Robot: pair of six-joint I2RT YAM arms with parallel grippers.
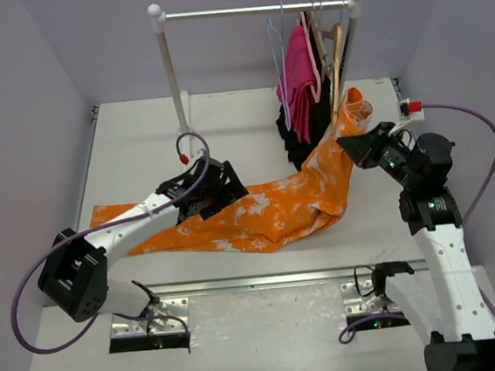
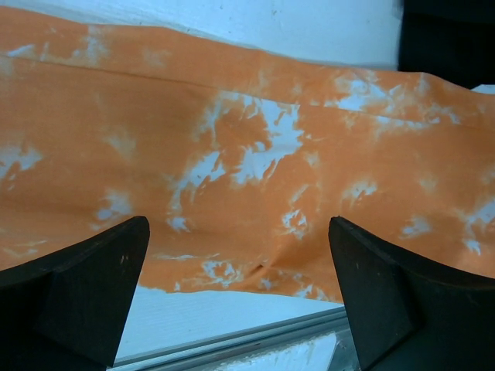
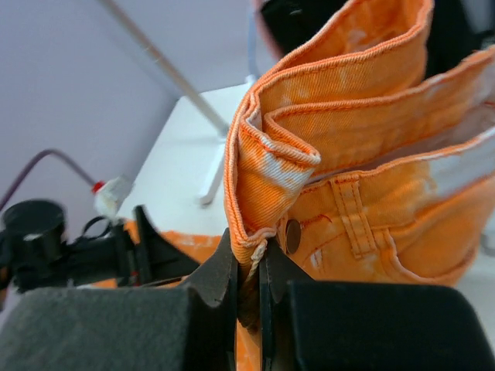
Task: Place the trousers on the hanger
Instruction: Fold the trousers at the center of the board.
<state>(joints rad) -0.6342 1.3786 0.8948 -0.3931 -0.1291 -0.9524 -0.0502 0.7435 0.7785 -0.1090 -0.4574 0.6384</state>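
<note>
Pinching the waistband beside its metal button (image 3: 293, 236), the right gripper (image 3: 251, 263) was clamped almost fully shut on the trousers (image 1: 272, 209). The waist end was held raised near the pink garment (image 1: 300, 75), while the legs were laid flat across the table (image 1: 138, 143). The left gripper (image 2: 238, 232) was spread wide over the orange legs, with nothing held. The hanger (image 1: 276, 42) was hung on the rail (image 1: 240, 12), just beside that pink garment.

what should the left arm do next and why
Probably lower the left gripper and close on the trousers at the legs. Its jaws hang open just above the cloth lying flat on the table, while the right gripper pinches the waistband, lifted beside the rack.
</note>
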